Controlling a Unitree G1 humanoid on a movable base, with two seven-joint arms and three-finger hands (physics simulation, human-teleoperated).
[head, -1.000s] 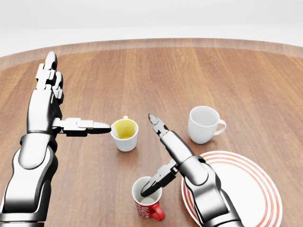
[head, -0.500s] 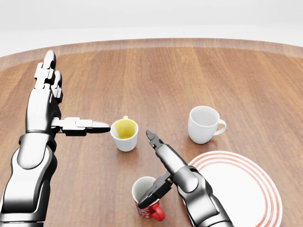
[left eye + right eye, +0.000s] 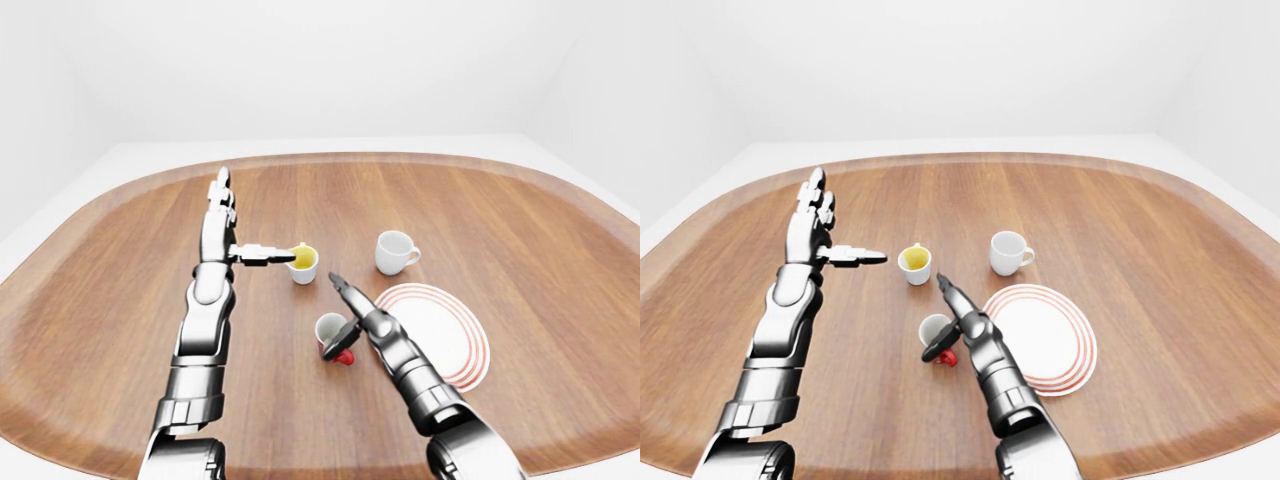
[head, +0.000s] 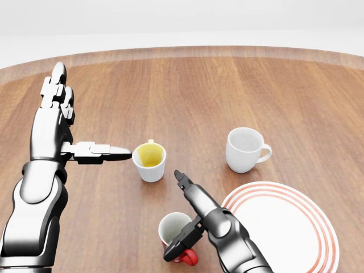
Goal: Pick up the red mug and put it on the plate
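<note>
The red mug [image 4: 172, 230], white inside, stands on the wooden table [image 4: 227, 91] near the bottom of the head view, with its red handle [image 4: 190, 260] toward the bottom right. My right hand [image 4: 173, 216] is open just right of the mug. Its fingers [image 4: 185, 185] point up-left past the rim and its dark thumb [image 4: 179, 247] reaches across the mug's near side, over the handle. The white plate [image 4: 284, 227] with red rings lies right of that hand. My left hand [image 4: 85, 116] is open and empty at the left, its thumb pointing toward the yellow cup.
A white cup with a yellow inside [image 4: 150, 161] stands above the red mug, close to my left thumb. A white mug [image 4: 244, 149] stands above the plate. The table's raised rim [image 3: 120, 190] curves around the whole scene.
My right hand has drawn down toward the bottom of the head view. Its thumb has left the mug's mouth and now lies across the mug's near side. The left arm has not moved.
</note>
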